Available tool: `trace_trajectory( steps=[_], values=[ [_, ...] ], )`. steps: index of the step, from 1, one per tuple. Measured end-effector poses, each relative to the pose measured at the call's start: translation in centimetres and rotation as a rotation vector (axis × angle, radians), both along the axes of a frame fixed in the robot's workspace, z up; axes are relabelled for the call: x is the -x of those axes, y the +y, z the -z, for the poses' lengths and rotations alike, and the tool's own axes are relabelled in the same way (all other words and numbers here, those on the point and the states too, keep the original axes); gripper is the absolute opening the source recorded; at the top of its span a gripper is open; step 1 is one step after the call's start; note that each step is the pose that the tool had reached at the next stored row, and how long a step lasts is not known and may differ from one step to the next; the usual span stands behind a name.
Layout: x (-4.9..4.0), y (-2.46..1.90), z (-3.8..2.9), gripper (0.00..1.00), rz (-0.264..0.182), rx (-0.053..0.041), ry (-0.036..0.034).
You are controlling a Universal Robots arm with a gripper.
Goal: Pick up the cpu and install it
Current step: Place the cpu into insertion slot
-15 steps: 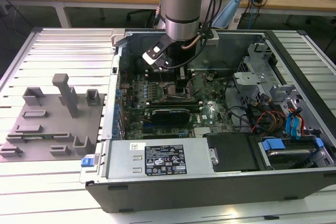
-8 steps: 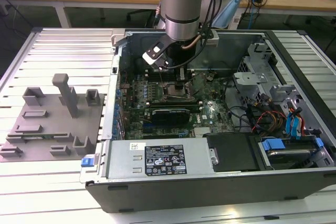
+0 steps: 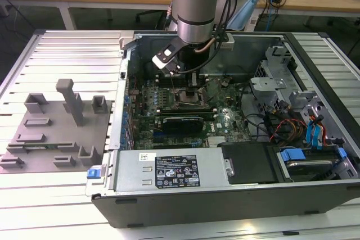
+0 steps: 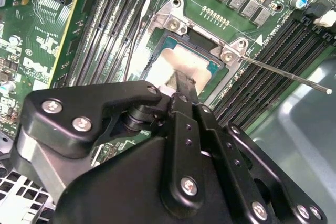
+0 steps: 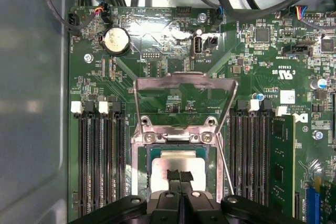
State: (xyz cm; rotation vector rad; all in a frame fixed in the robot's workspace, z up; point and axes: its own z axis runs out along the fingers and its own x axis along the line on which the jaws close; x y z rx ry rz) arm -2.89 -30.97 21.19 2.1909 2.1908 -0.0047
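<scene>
Cpu: we see the cpu (image 5: 176, 162) lying flat inside the square socket frame (image 5: 139, 156) on the motherboard (image 5: 157, 35) — its silvery top faces up in both wrist views.
Gripper: the gripper (image 5: 180, 177) stands right over the cpu. Its two black fingertips are drawn together with only a thin line between them, and nothing is clamped there. The tips seem to rest on the cpu's top, but we cannot be sure of the contact.
Socket cover: the metal load plate (image 5: 184, 77) is swung open, away from the cpu. The thin lever (image 4: 283, 74) sticks out beside the frame.
Beside the socket: black memory slots (image 5: 100, 156) run on both sides, with one green memory module (image 5: 283, 166) seated. A round coin battery (image 5: 116, 40) sits further off.
Case: the open computer case (image 3: 236, 203) holds the motherboard, a grey power supply (image 3: 132, 175), a blue-tabbed drive bay (image 3: 292, 154) and bundled cables (image 3: 281, 125).
Writing: a black label (image 3: 177, 171) with white print lies on the power supply — too small for us to read.
Outside the case: a grey fixture plate (image 3: 56, 133) with upright holders lies on the ribbed metal table (image 3: 56, 212), at the exterior view's left.
</scene>
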Motion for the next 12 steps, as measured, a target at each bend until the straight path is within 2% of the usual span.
trace_trajectory(
  steps=[12],
  values=[
    [0.05,-0.01,0.71,0.11,0.000,0.0003,0.0004]
  ],
)
